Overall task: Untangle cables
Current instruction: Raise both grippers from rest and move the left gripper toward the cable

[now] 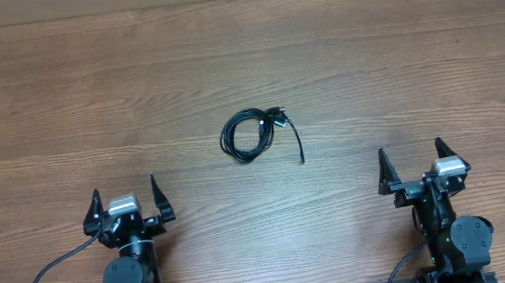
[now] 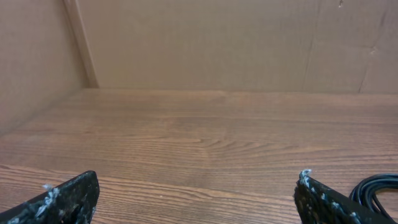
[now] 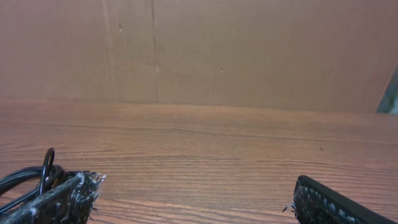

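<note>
Grippers on both arms stand wide apart and hold nothing. The left gripper [image 1: 125,193] and the right gripper [image 1: 410,150] sit well above the near edge of the worktop [image 1: 365,56], one at each side. Between the left gripper's jaws its wrist camera shows only bare wood grain, and the right wrist view shows the same between the right gripper's.

Further out, roughly midway between the two arms and a little beyond them, lie the cables [image 1: 273,118]. They are wound into a small flat coil, with the plug ends bunched at its far right edge. One loose tail [image 1: 295,137] trails from there toward the robot. The coil is apart from both grippers and shows only at the inner edge of each wrist view.

By my reading, the task is at its start: nothing is gripped and the coil looks undisturbed. The next move probably calls for one gripper to reach in and pin or lift the coil. The other could then take the loose tail or the plug cluster and draw a strand free. The strands are thin and lie flat on the wood, so a low, careful approach seems needed.

No brand, label or writing can be read on the cables, the grippers or the worktop.
</note>
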### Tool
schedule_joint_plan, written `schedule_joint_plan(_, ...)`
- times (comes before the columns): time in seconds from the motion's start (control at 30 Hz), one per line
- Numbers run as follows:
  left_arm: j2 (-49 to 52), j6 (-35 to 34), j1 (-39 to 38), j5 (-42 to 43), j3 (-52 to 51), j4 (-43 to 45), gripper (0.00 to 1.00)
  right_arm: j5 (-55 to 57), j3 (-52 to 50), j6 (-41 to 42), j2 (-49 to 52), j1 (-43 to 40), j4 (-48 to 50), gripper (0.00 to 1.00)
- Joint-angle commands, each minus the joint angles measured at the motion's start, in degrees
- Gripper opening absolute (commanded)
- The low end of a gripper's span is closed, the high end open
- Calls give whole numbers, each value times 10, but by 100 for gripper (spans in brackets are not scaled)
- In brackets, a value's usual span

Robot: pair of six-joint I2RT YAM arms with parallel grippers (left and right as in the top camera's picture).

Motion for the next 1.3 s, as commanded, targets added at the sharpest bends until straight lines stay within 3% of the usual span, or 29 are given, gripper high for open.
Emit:
schedule_joint_plan(0.0,-5,-2,2,-2,-2,1,100,0,-6,3,-4,-3,2,100)
schedule_joint_plan(0.33,-5,-10,3,-3,-2,14,100,-7,-6,6,-5,-2,15,100)
schedule_joint_plan(0.43,-5,-65,3,91,9,53,100,-54,-4,34,-5,-2,47,100)
schedule_joint_plan(0.53,-5,-65,3,208,41,103,100,-137,22,34,-5,-2,73,100)
schedule_joint_plan(0.6,-5,-86,3,215,75,94,100,-185,61,34,-5,-2,73,100)
schedule_joint_plan(0.9,62,-107,3,232,365,-110,100,-189,314,38,37,-2,-76,100)
schedule_joint_plan(0.97,99,-106,3,246,418,-147,99,-189,360,83,63,-2,-122,100)
schedule_joint_plan(1.07,159,-53,3,287,499,-232,100,-202,463,174,109,-2,-249,100)
schedule_joint_plan(1.2,246,-2,3,306,633,-412,99,-224,602,173,163,-2,-419,100)
schedule_joint_plan(1.27,285,-1,3,404,718,-495,100,-270,689,173,178,-2,-502,100)
